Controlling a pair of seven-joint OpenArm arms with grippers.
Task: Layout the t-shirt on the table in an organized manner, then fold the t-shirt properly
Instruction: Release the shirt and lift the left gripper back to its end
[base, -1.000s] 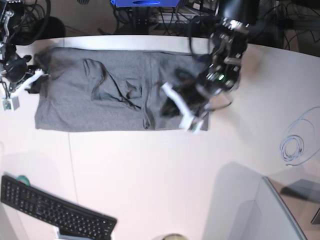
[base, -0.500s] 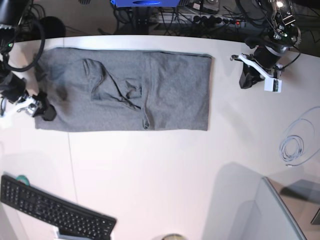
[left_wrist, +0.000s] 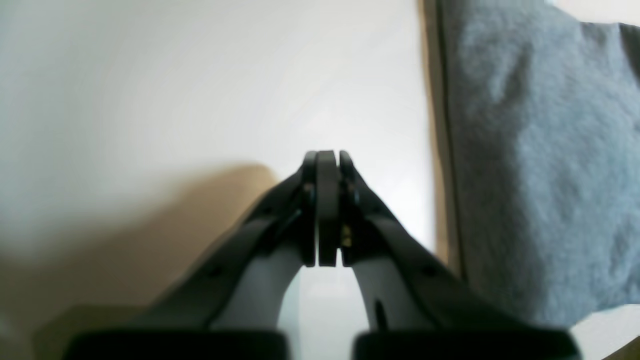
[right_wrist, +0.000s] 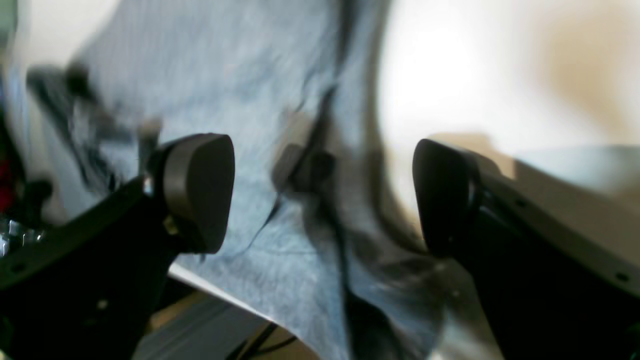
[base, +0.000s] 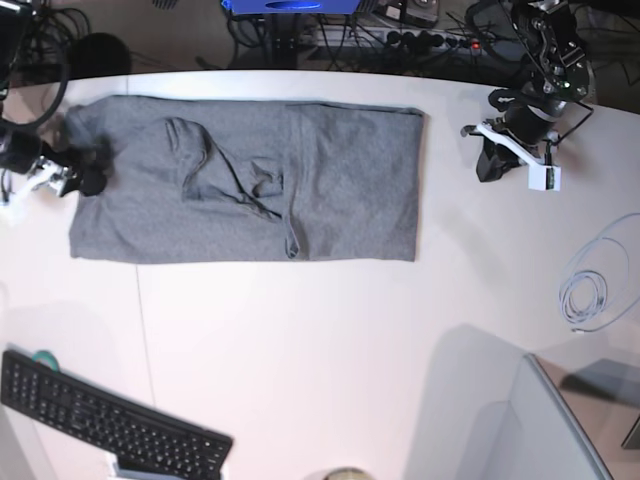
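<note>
The heather-grey t-shirt (base: 250, 185) lies folded into a wide rectangle on the far half of the white table (base: 320, 340), with creases and a tucked sleeve showing near its middle. The left gripper (base: 490, 160) sits off the t-shirt's right edge, over bare tabletop, apart from the cloth; its fingers (left_wrist: 327, 210) are pressed together on nothing. The right gripper (base: 80, 180) is at the t-shirt's left edge, fingers (right_wrist: 197, 190) spread wide above the fabric, gripping nothing. A black keyboard (base: 105, 425) lies well clear of the t-shirt, toward the near-left corner; a coiled cable (base: 590, 290) lies right of it.
</note>
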